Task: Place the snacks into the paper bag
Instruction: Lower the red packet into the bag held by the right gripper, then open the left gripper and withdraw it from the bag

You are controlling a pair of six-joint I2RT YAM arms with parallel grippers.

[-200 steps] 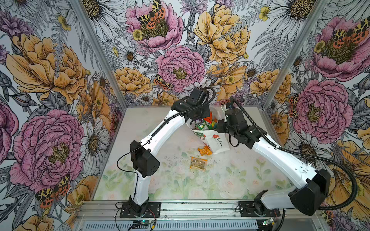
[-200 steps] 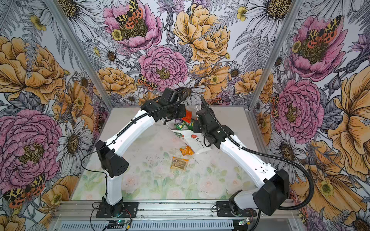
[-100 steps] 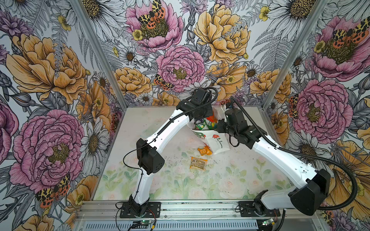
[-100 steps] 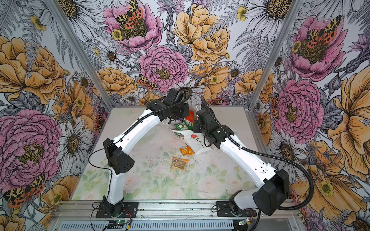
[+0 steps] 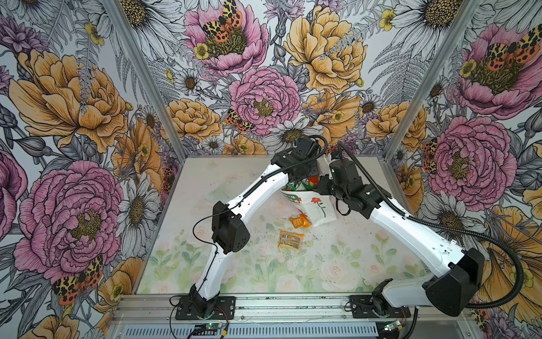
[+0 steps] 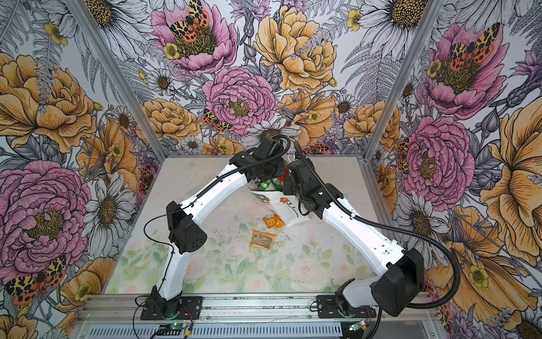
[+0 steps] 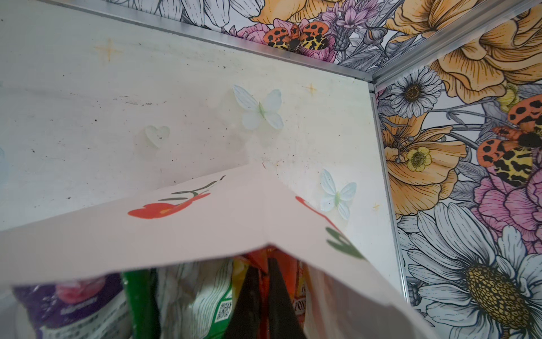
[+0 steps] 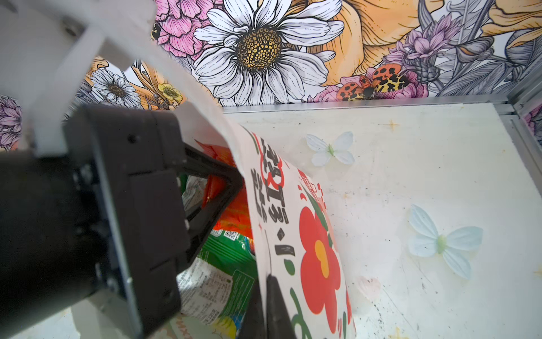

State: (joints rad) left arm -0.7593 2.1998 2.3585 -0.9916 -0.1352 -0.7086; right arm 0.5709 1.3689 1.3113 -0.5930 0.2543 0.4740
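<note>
Snacks (image 5: 299,185) crowd the open mouth of the paper bag (image 5: 318,205), which stands toward the back of the counter (image 5: 352,264), right of its middle, between the two black wrists in both top views. The bag's white wall with a red flower drawing faces the front, and its green-and-red printed side shows in the right wrist view. The left end effector (image 7: 263,264) reaches down inside the mouth with its fingers (image 7: 249,296) drawn almost together. Only a thin strip of orange-red shows in the gap. An orange packet (image 7: 300,296) lies just beside the tips, but I cannot tell whether it is pinched between them. Beside it in the bag are a purple packet (image 7: 67,299) and a green packet (image 8: 225,255) with a white printed back. The right end effector (image 8: 265,278) is closed on the bag's upper edge, its fingers meeting on either side of the printed wall. Two snacks lie out on the counter in front of the bag. A crumpled orange packet (image 5: 299,220) is just beside the bag's base, and I cannot tell whether the two touch. A flat orange-yellow packet (image 5: 290,239) lies a little nearer the front, apart from both the bag and the crumpled one.
</note>
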